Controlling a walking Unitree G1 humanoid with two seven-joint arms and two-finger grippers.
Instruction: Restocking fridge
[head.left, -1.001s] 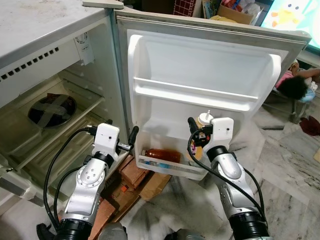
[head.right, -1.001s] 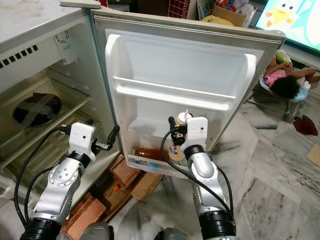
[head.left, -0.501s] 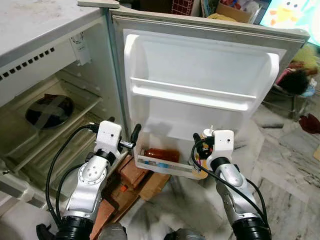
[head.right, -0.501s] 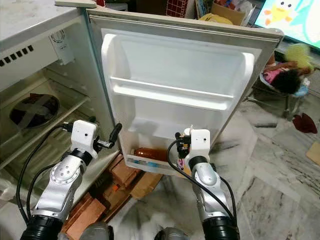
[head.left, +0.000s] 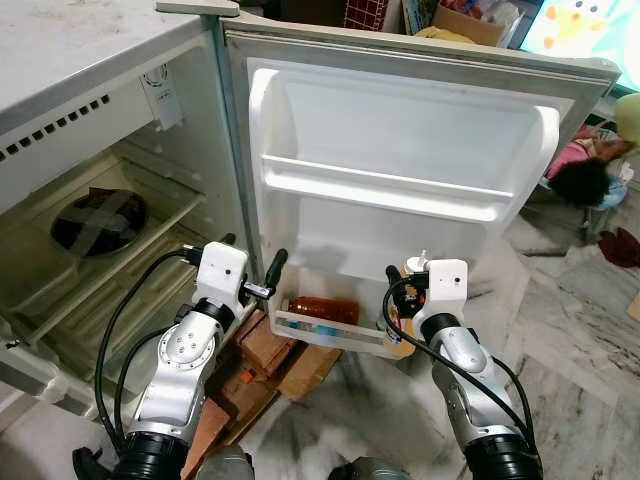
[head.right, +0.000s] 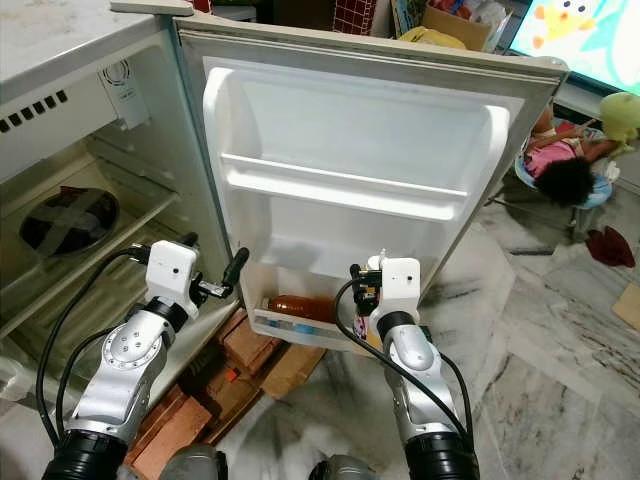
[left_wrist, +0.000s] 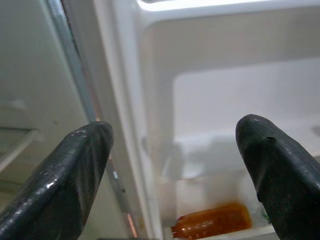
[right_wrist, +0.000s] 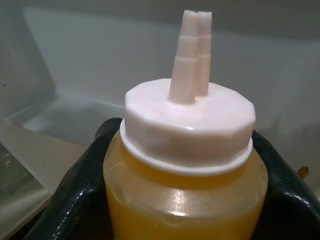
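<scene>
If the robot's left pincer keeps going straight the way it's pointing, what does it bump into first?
Probably the edge of the open fridge door. The open left pincer points at that edge, with the brown bottle in the bottom door bin just past it. Depth is hard to judge.

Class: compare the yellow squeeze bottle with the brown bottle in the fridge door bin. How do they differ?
The yellow squeeze bottle stands upright, gripped by the right end effector; the brown bottle lies on its side, untouched. One holds yellow contents, the other reddish-brown. Both are at the bottom door bin.
</scene>
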